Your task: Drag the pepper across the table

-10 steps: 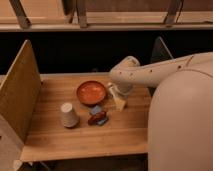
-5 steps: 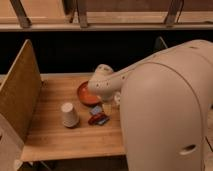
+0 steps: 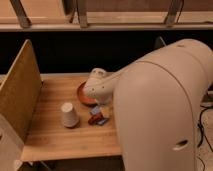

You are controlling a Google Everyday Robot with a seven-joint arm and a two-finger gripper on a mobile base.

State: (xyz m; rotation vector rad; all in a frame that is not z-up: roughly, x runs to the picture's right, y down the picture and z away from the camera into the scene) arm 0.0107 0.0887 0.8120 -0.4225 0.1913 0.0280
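The small dark red pepper point(image 3: 94, 119) lies on the light wooden table point(image 3: 55, 102), right beside a flat blue pad point(image 3: 104, 117). My gripper point(image 3: 104, 110) hangs from the white wrist above and behind them, its yellowish end high over the table. The arm's large white shell covers the right half of the table. The orange-red bowl point(image 3: 83, 95) sits behind the pepper, partly hidden by the wrist.
An upturned white cup point(image 3: 69, 114) stands left of the pepper. An upright board panel point(image 3: 19, 92) lines the table's left side. A dark gap and rails run behind the table.
The arm has swung left over the table, and the wrist and gripper have moved from right of the bowl to high over the table near the pepper and blue pad. The objects have not moved.
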